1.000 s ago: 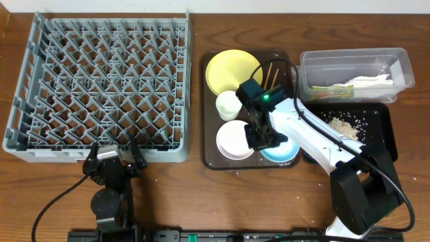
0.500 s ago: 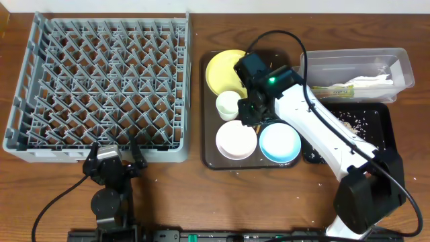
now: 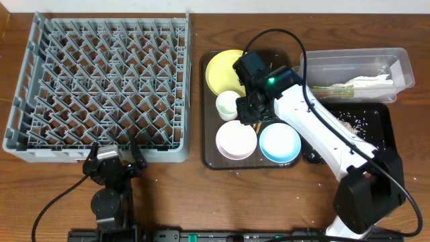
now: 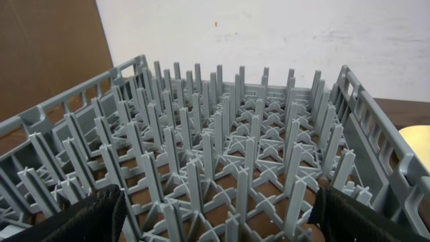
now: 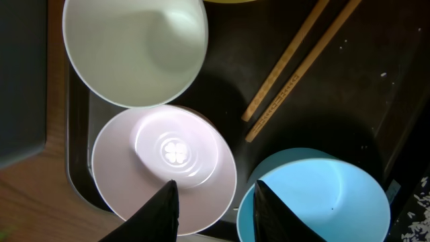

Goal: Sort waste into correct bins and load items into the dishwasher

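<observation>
My right gripper (image 3: 248, 113) (image 5: 215, 195) hangs open over the dark brown tray (image 3: 209, 158), with nothing between its fingers. Below it lie the white bowl (image 3: 235, 140) (image 5: 164, 161) and the light blue bowl (image 3: 280, 144) (image 5: 322, 202). The white cup (image 3: 227, 104) (image 5: 134, 50) and two chopsticks (image 5: 295, 64) lie just beyond, and the yellow plate (image 3: 224, 68) sits at the tray's far end. The grey dish rack (image 3: 101, 87) (image 4: 228, 148) is empty. My left gripper (image 3: 114, 153) (image 4: 222, 222) rests open at its near edge.
At the far right a clear tub (image 3: 396, 64) holds the snack wrapper (image 3: 331, 91) and the white napkin (image 3: 369, 81). In front of it a black tray (image 3: 383, 134) holds scattered rice scraps (image 3: 353, 121). The right arm crosses the brown tray's right side.
My right gripper has moved away from the two bowls toward the cup and chopsticks, uncovering the blue bowl, and its jaws have widened. The left arm has not moved.
</observation>
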